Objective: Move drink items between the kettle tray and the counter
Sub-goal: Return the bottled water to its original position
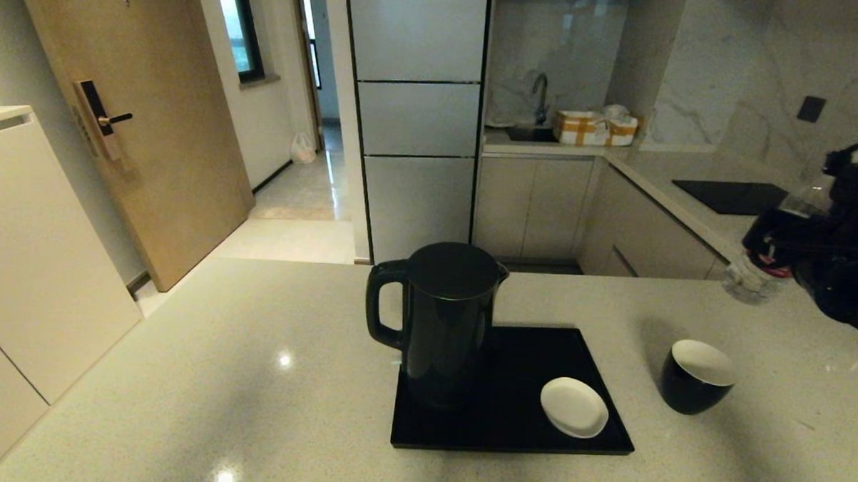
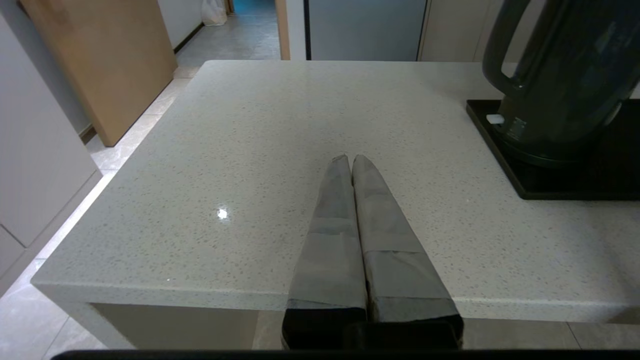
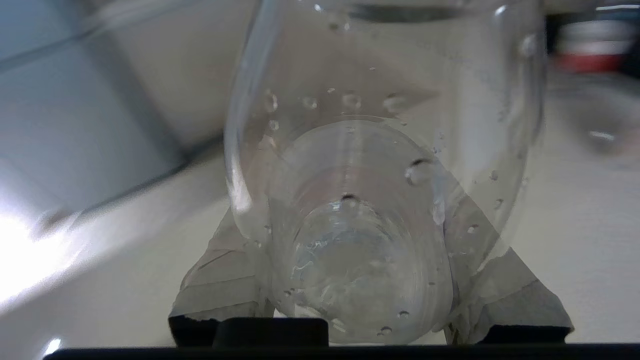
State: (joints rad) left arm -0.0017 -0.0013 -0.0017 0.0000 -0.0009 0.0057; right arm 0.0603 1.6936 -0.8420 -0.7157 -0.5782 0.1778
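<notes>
The tall black kettle stands on the left half of the flat black tray, also seen in the left wrist view as kettle and tray. To the right of the tray, the black cup, white inside, rests on the beige speckled counter. At the far right my right gripper is shut on the small clear bottle, holding it tilted in the air beyond the cup. Up close the bottle sits between the grey fingers. My left gripper is shut and empty over the counter's near edge, left of the tray.
A small white saucer lies on the tray's right front part. A black glass cooktop sits on the side counter at the back right. The counter's left edge drops to the floor, with a wooden door beyond it.
</notes>
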